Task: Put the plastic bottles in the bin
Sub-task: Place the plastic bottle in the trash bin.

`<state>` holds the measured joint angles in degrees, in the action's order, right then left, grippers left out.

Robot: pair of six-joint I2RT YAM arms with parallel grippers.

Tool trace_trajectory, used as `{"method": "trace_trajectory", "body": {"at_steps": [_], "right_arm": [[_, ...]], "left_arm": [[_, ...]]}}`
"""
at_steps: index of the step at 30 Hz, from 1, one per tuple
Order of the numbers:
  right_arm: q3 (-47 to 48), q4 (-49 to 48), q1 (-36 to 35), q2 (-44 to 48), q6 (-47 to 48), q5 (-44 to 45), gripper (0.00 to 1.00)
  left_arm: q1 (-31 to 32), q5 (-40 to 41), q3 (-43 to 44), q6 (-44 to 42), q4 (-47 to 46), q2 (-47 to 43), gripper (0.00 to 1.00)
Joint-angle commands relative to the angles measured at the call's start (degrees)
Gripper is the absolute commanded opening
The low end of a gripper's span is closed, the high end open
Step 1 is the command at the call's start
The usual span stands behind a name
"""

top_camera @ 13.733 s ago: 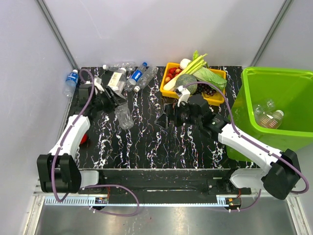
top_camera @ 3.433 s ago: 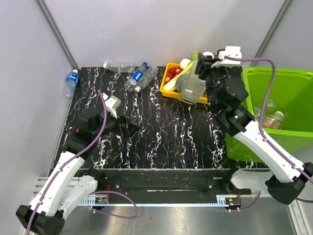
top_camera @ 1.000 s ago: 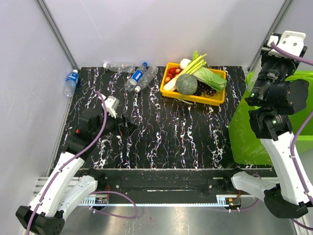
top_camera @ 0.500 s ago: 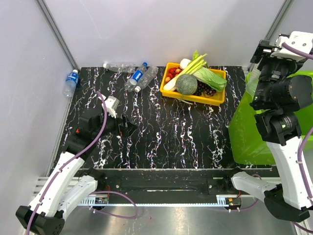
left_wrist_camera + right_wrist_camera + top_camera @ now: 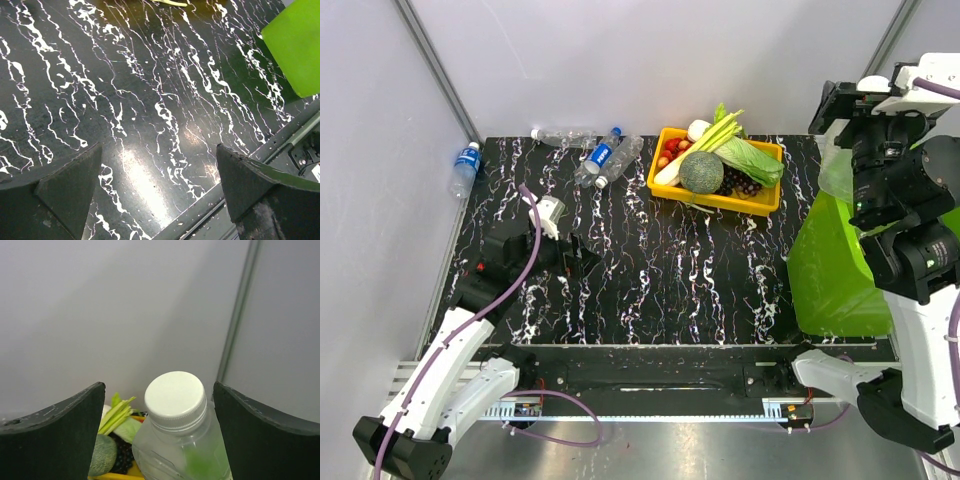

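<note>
My right gripper [image 5: 845, 105] is raised high over the back-left corner of the lime-green bin [image 5: 825, 270]. A clear plastic bottle [image 5: 175, 400] with a white cap stands between its fingers. The jaws are wide apart, with a gap showing on the bottle's left side. From above, the bottle [image 5: 835, 170] hangs at the bin's rim. My left gripper [image 5: 588, 258] is open and empty, low over the table's left middle. Several more bottles [image 5: 605, 153] lie at the back left of the table. The bin's inside is hidden by my arm.
A yellow tray [image 5: 765, 205] of vegetables and fruit stands at the back centre. One blue-labelled bottle [image 5: 466, 160] lies off the table's left edge. The bin's corner [image 5: 297, 45] shows in the left wrist view, with the table's front edge [image 5: 220, 207] below.
My right arm has risen and swung further over the bin with the clear bottle, and its jaws are still wide apart. The left arm has moved too.
</note>
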<state>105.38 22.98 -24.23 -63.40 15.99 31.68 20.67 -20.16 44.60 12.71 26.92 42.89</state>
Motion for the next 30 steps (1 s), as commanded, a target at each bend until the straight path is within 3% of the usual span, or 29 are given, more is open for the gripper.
{"method": "trace_trajectory", "body": {"at_steps": [1,6,9,13,15,22,30], "right_arm": [[1.0,18.6,0.0,-4.3,-7.7,-5.1,0.93],[-1.9,14.6,0.1,-5.1,-0.6,13.0,0.9],[-10.4,-0.7,0.1,-1.9,12.6,22.3,0.84],[-16.7,-19.4,0.1,1.4,30.6,30.5,0.84],[-17.8,-27.2,0.1,2.8,35.0,30.8,0.87],[-16.5,-32.3,0.1,2.6,38.6,31.7,0.99],[-15.5,-38.7,0.3,1.6,44.6,34.4,1.0]], "left_arm": [[-0.3,4.1,1.6,0.1,-1.6,0.3,0.99],[-0.3,4.7,1.6,0.5,-1.8,0.3,0.99],[-0.3,5.0,1.5,0.6,-1.7,0.1,0.99],[-0.3,5.2,1.5,0.8,-2.0,-0.1,0.99],[-0.3,5.0,1.5,1.2,-2.1,-0.1,0.99],[-0.2,4.7,1.3,1.0,-2.1,-1.1,0.99],[-0.3,5.1,1.2,0.6,-1.8,-2.0,0.99]]}}
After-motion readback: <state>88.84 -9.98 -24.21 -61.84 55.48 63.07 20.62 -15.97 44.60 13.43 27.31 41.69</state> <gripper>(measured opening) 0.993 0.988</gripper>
